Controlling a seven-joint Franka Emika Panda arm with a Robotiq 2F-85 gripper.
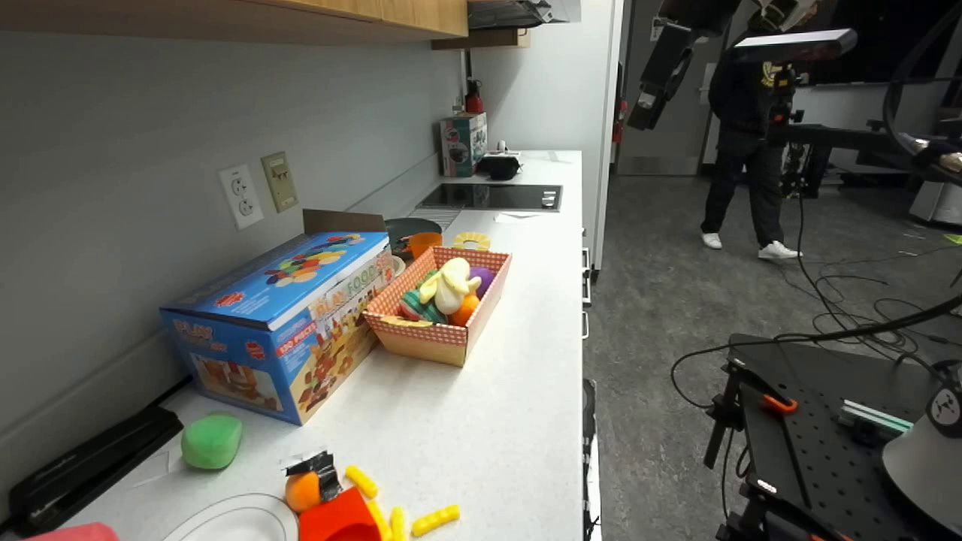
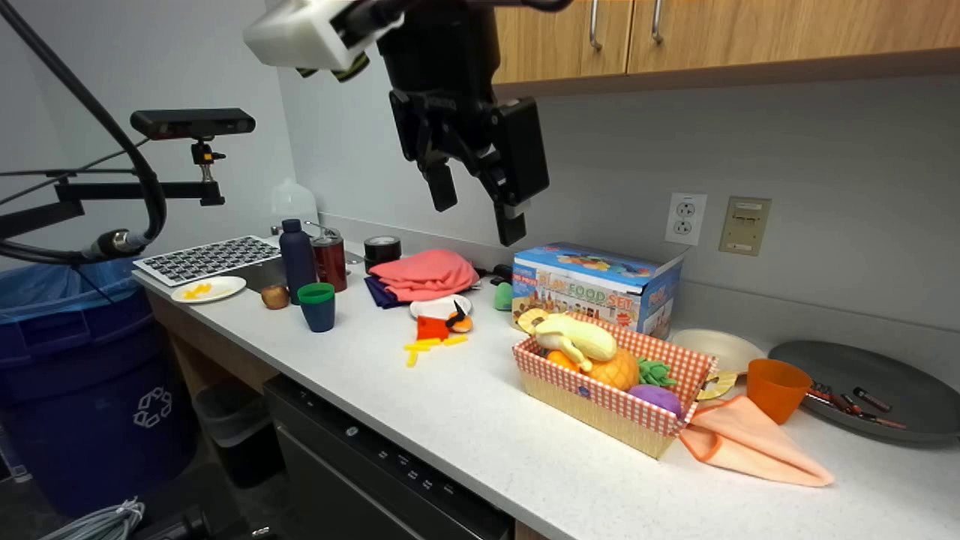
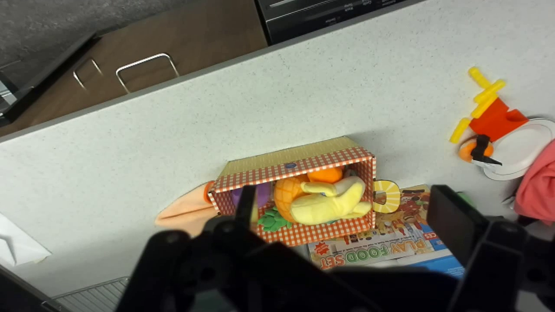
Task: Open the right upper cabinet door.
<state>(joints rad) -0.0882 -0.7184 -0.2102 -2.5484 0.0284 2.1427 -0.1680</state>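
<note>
The right upper cabinet door is a flat light-brown wooden panel at the top right of an exterior view. It looks shut, and a metal bar handle stands near its left edge. Its upper part is out of frame. The wrist view does not show it. My gripper hangs pointing down, left of and lower than this door in that view, apart from it. Its fingers are spread with nothing between them; the wrist view also shows the gripper open above the counter. The gripper also shows in an exterior view.
The left cabinet door has its own handle beside the right one. On the counter below stand a checkered basket of toy food, a blue play-food box, an orange cup and a dark pan. A person stands in the background.
</note>
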